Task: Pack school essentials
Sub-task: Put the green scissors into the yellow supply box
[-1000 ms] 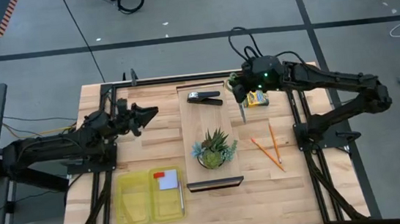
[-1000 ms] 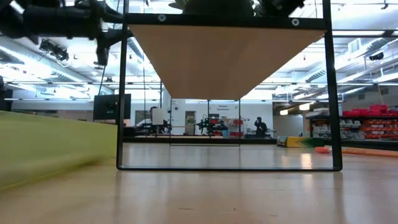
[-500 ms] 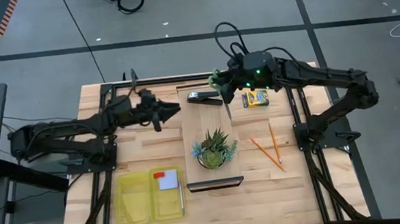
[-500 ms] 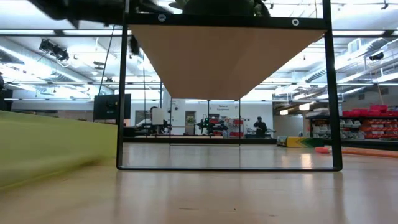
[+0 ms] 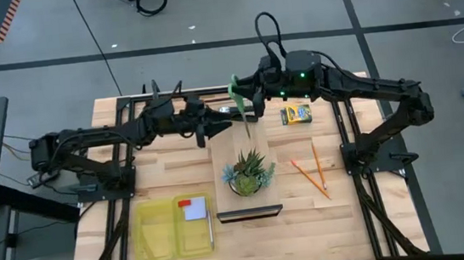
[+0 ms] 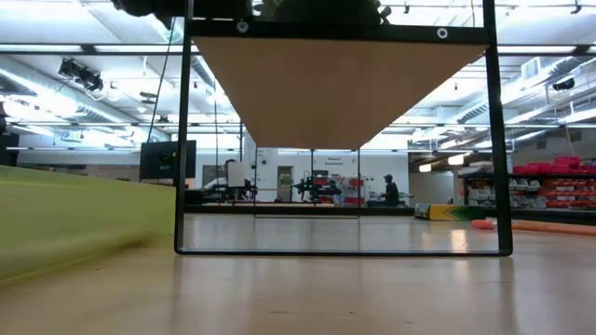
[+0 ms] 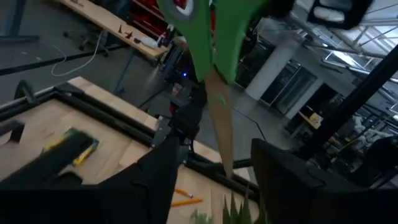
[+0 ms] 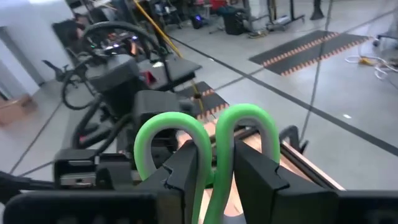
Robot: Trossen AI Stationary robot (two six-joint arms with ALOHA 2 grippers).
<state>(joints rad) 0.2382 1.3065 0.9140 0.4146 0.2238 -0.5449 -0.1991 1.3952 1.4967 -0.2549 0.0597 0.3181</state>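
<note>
While my right jaws (image 5: pixel 241 95) stay clamped on the green-handled scissors (image 5: pixel 241 103) up above the far end of the raised wooden shelf (image 5: pixel 247 198), my left jaws (image 5: pixel 216 125) have reached in from the other side and stand parted just beside the hanging blades, not yet touching them as far as I can see. From my right wrist, the two green handle loops (image 8: pixel 205 146) stand up between my dark fingers (image 8: pixel 252 177), pinched where the loops meet. From my left wrist, the scissors (image 7: pixel 217 56) hang point-down ahead of my spread fingers (image 7: pixel 155 180), green handles above, pale blades below. On the shelf beneath them sits the spiky green potted plant (image 5: pixel 249 173); the black stapler is hidden under my arms, so I cannot place it now. Right of the shelf, the yellow-and-green crayon box (image 5: pixel 296 114) lies on the tabletop (image 5: pixel 167 166), and nearer the front the thin orange pencils (image 5: pixel 313 173) lie loose beside each other. At the front left, the yellow tray (image 5: pixel 152 233) holds the pale blue square note pad (image 5: pixel 195 211) with the tiny red piece (image 5: pixel 184 203) at its corner.
</note>
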